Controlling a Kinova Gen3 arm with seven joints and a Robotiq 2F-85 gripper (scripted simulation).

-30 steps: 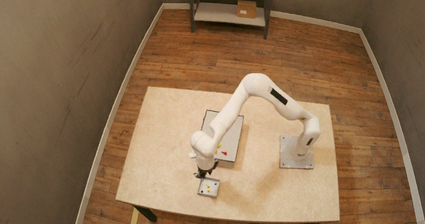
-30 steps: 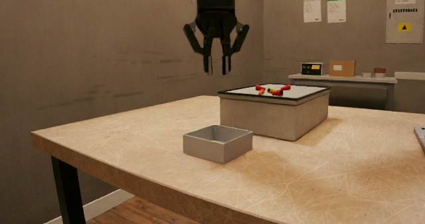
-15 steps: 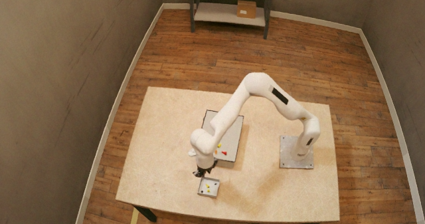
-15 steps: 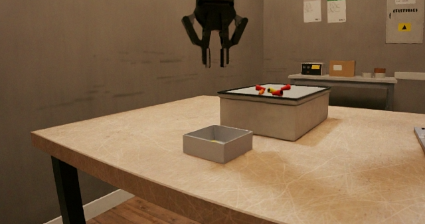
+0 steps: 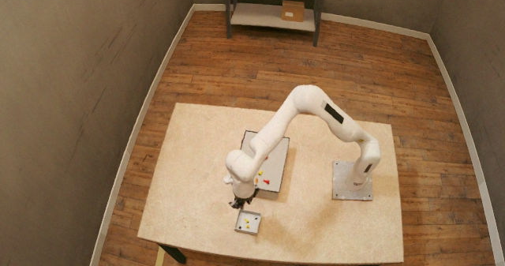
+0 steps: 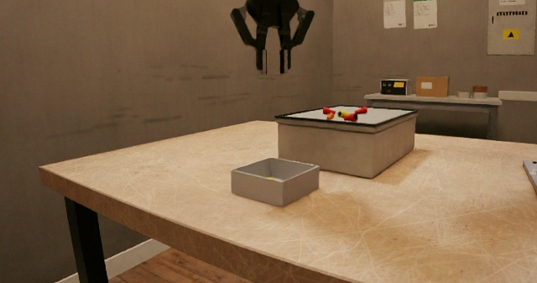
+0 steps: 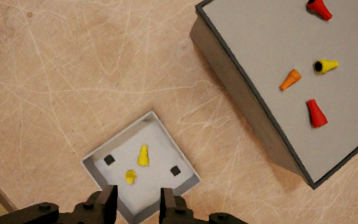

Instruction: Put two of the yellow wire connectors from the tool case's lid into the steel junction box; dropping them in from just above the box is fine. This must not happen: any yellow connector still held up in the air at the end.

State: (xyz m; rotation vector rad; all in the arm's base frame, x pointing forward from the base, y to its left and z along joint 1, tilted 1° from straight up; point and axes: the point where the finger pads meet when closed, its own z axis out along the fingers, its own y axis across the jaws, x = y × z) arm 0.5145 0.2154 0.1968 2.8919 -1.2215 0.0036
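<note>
The black hand [image 6: 273,66] hangs high above the steel junction box [image 6: 274,180], its two fingers a narrow gap apart with nothing between them. Inside the box lie two yellow wire connectors [image 7: 143,155], close together on its pale floor. Just beside the box stands the grey tool case [image 6: 345,148]; on its flat lid [image 7: 275,45] rest one more yellow connector [image 7: 325,65], an orange connector [image 7: 290,80] and red connectors [image 7: 316,113]. Box and case both sit on the scratched tan table [image 6: 176,161].

two yellow connectors [image 7: 143,155] in the grey steel box [image 7: 96,161]; red [image 7: 316,113], orange [image 7: 290,79] and yellow [image 7: 326,65] ones on the grey lid [image 7: 260,45].
</note>
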